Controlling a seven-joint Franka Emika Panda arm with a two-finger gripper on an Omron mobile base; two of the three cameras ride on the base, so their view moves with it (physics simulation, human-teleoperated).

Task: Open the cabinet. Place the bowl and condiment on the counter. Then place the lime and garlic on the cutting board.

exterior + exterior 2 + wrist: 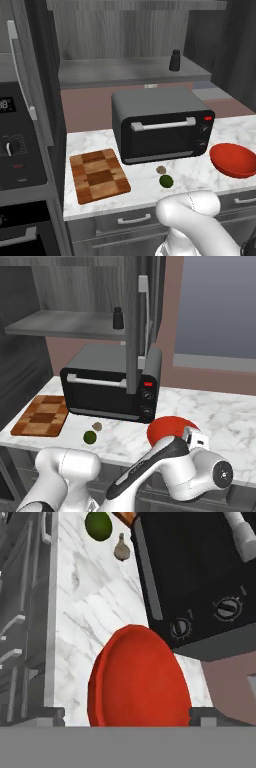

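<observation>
Sitting on the marble bench [100,140], the red bowl [233,159] is lying right of the toaster oven [160,125], directly below the end effector [127,714], whose fingers are standing wide apart, gripping nothing. The condiment [174,60] is standing on the open cabinet's shelf [115,72]. Lime [166,181] and garlic [161,170] are lying beside the cutting board [99,175].

We see a bright red bowl [233,159], a dark green lime [166,181], a beige garlic [161,170], a brown chequered cutting board [98,175] and a white, grey-veined counter [200,172].
</observation>
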